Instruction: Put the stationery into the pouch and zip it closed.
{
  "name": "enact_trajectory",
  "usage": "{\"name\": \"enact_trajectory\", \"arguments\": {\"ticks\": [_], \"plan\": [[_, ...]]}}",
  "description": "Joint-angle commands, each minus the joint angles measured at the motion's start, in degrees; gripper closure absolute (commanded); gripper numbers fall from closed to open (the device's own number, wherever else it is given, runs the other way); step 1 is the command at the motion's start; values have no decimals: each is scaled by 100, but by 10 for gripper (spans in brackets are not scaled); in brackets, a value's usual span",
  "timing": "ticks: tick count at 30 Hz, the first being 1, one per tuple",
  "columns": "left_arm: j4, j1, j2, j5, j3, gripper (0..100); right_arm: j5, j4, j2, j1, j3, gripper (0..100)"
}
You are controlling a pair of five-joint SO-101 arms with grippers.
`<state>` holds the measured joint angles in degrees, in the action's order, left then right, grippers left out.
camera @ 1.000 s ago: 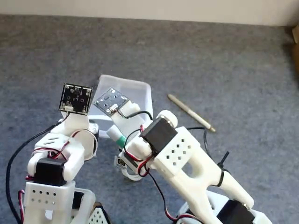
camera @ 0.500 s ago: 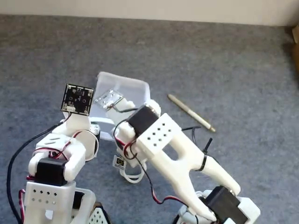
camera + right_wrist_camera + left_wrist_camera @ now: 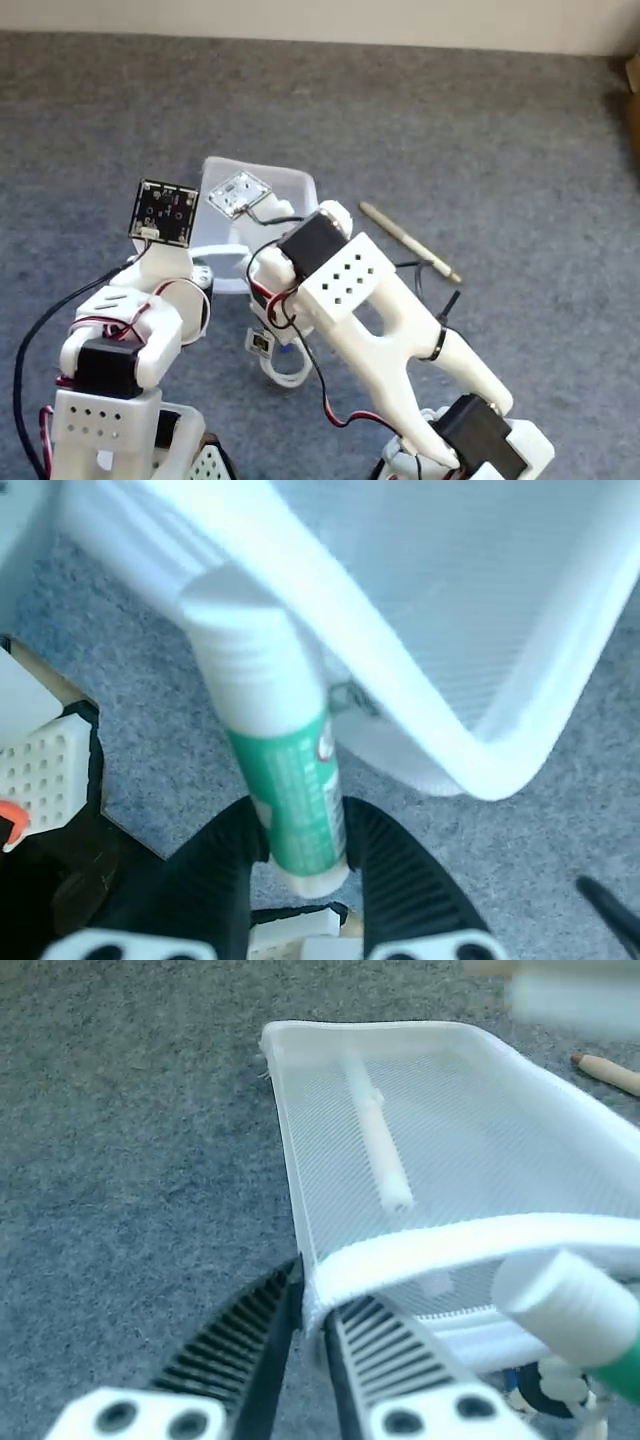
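The counter point(image 3: 480, 130) was covered in a grey, rough, matt cloth like carpet. The pouch point(image 3: 480, 1130) was of fine white mesh fabric, translucent, with a thicker woven band along its rim. Through the mesh a white pen point(image 3: 378, 1140) looked smooth and plastic. The glue stick point(image 3: 290, 780) had a glossy green label and a white plastic cap, finely ribbed. The left end effector point(image 3: 312, 1295) and the right end effector point(image 3: 305, 825) had matt black plastic fingers, the left's ridged on their inner faces. The right arm point(image 3: 380, 300) and the left arm point(image 3: 130, 330) wore shells of matt white plastic. A thin stick point(image 3: 408, 241) on the counter looked like bare wood, dull and pale.
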<state>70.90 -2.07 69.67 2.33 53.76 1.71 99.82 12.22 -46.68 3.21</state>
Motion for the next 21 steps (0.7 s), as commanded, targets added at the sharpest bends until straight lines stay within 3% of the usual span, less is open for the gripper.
{"name": "enact_trajectory", "arguments": {"ticks": [1, 15, 21], "plan": [[-9, -84, 145, -62, -92, 993, -79, 136, 541, 92, -585, 993], [545, -110, 48, -62, -1358, 993, -79, 101, 2615, 92, -585, 993], [905, -110, -1182, -167, -2325, 993, -79, -66, 3240, 92, -593, 993]]}}
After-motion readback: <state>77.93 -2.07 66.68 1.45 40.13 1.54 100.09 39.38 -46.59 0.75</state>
